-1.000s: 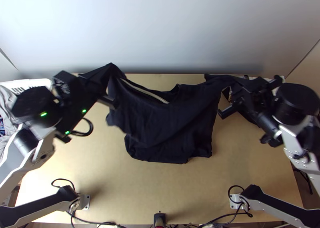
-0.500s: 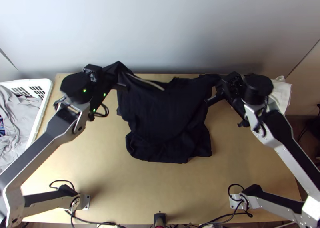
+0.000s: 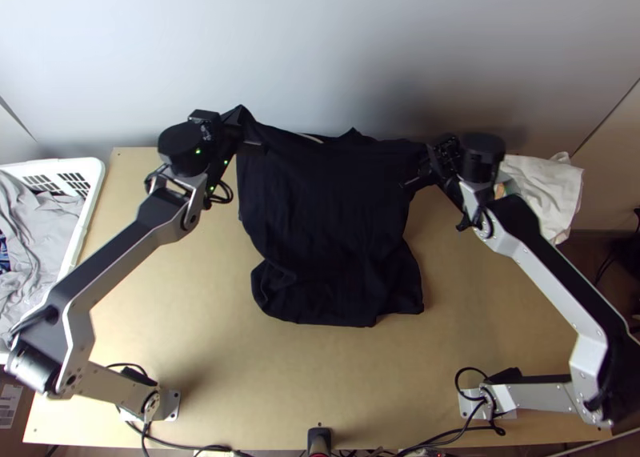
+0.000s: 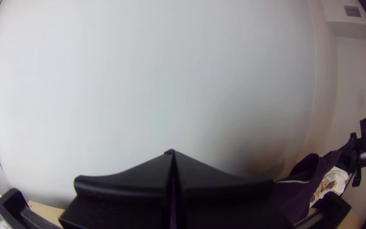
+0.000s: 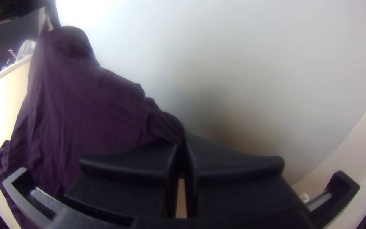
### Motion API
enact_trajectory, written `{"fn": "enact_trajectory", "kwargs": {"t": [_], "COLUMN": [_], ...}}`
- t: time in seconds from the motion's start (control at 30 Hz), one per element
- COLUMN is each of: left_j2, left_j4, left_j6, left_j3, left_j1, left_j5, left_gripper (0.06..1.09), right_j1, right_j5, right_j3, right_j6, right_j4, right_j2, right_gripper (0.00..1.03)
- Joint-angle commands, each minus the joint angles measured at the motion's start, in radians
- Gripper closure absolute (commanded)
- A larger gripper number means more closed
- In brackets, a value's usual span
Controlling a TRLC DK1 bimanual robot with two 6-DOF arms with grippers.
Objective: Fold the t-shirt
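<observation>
The black t-shirt (image 3: 328, 209) hangs between both grippers at the table's far edge, its lower part bunched on the wood. In the top view my left gripper (image 3: 250, 133) has its upper left corner, my right gripper (image 3: 422, 173) its upper right. The left wrist view has the left gripper (image 4: 172, 159) shut, cloth between its fingers, the shirt (image 4: 295, 195) stretching toward the other arm. In the right wrist view the right gripper (image 5: 183, 146) is shut on a gathered edge of the shirt (image 5: 77, 106). A light strip shows near the neckline.
A white basket (image 3: 90, 197) with grey cloth stands at the table's left side. A white cloth (image 3: 548, 189) lies at the far right corner. A wall (image 3: 320, 49) rises behind the far edge. Cables and a small black device (image 3: 319, 439) are at the near edge.
Both grippers have moved inward toward each other and farther up the picture, carrying the shirt's upper corners. The upper part now hangs straighter; the bottom part has stayed in place.
</observation>
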Motion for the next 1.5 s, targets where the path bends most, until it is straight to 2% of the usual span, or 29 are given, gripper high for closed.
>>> {"fn": "enact_trajectory", "kwargs": {"t": [0.0,0.13,0.2,0.33,0.47,0.53,0.63,0.77,1.03,1.23,1.47], "left_j2": [0.100,0.160,0.194,0.237,0.209,0.161,0.060,-0.089,-0.256,-0.251,-0.104], "left_j4": [0.058,0.075,0.081,0.080,0.014,-0.051,-0.144,-0.252,-0.394,-0.443,-0.437], "left_j6": [-0.006,-0.016,-0.016,-0.021,-0.022,-0.025,-0.036,-0.036,-0.039,-0.032,-0.022], "left_j3": [0.027,0.030,0.038,0.043,0.043,0.043,0.021,-0.029,-0.140,-0.197,-0.163], "left_j1": [0.012,0.018,0.018,0.018,0.021,0.022,0.010,-0.038,-0.232,-0.444,-0.533], "left_j5": [0.000,0.000,0.000,-0.010,-0.016,-0.014,0.004,0.073,0.096,0.113,0.164], "left_gripper": [1.05,1.04,1.00,0.66,0.25,0.13,0.11,0.11,0.12,0.12,0.12], "right_j1": [-0.011,-0.010,-0.010,-0.002,-0.001,-0.001,-0.001,0.003,0.003,0.006,0.013], "right_j5": [-0.002,-0.002,-0.002,-0.002,-0.002,-0.002,-0.002,-0.003,-0.011,-0.017,-0.026], "right_j3": [-0.002,-0.016,-0.017,-0.016,-0.016,-0.008,0.009,0.027,0.044,0.038,0.043], "right_j6": [0.007,0.007,0.020,0.027,0.029,0.033,0.046,0.046,0.060,0.055,0.070], "right_j4": [0.041,0.066,0.075,0.087,0.118,0.125,0.125,0.125,0.121,0.101,0.081], "right_j2": [0.098,0.133,0.154,0.194,0.234,0.248,0.266,0.285,0.296,0.268,0.242], "right_gripper": [1.00,1.00,1.00,1.00,1.00,1.00,1.00,1.00,1.00,1.00,1.00]}}
